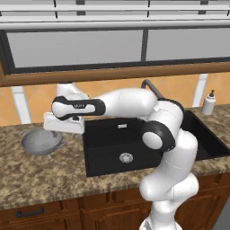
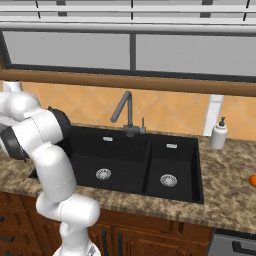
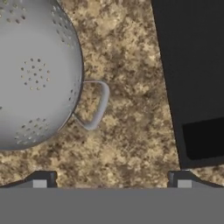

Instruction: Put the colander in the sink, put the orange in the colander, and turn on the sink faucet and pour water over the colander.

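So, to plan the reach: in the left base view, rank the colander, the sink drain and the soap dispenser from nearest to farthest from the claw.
1. Colander, just left of the claw.
2. Sink drain, in the basin to its right.
3. Soap dispenser, far right by the wall.

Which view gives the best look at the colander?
The hand view: the colander is close, seen from above, holes and one side handle plain. In the left base view it sits small on the counter, partly behind the arm.

Glossy white, rounded arm links (image 1: 173, 148) joined by dark grey joint bands — black wrist segment with faint lettering, boxy white hand (image 1: 63, 122), small dark finger tips (image 3: 41, 178) — smooth, cable-free.
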{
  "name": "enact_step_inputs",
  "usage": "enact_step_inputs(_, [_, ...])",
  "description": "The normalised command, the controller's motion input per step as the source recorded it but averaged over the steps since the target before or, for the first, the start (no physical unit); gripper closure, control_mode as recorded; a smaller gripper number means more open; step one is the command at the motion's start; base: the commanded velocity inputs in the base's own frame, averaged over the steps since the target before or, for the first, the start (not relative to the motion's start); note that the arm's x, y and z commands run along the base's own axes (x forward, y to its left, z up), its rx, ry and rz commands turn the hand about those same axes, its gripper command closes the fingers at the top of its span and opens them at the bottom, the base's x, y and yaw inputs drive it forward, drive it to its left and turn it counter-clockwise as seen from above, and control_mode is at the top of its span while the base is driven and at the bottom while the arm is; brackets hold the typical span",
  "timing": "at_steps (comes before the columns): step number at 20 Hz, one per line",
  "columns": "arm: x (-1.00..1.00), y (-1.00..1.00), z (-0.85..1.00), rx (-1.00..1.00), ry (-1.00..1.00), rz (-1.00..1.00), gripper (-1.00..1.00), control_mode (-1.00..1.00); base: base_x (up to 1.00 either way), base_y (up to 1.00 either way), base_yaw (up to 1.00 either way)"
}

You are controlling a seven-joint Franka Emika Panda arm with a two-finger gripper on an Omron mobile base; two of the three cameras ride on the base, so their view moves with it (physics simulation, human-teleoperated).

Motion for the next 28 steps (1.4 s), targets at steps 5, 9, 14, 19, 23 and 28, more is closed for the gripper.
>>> enact_step_inputs(5, [0.14, 0.16, -0.28, 0.0, 0.01, -0.02, -1.0, -1.0, 0.0, 0.0, 0.0])
enact_step_inputs(9, [0.08, 0.01, -0.22, -0.01, 0.0, -0.03, -1.0, -1.0, 0.0, 0.0, 0.0])
enact_step_inputs(14, [0.06, 0.0, -0.26, -0.01, -0.03, -0.04, -1.0, -1.0, 0.0, 0.0, 0.0])
enact_step_inputs(19, [0.0, 0.0, -0.24, 0.0, -0.06, -0.03, -1.0, -1.0, 0.0, 0.0, 0.0])
enact_step_inputs(23, [0.0, 0.0, -0.24, -0.01, -0.06, -0.02, -1.0, -1.0, 0.0, 0.0, 0.0])
enact_step_inputs(28, [0.08, 0.0, -0.24, 0.0, -0.01, -0.01, -1.0, -1.0, 0.0, 0.0, 0.0])
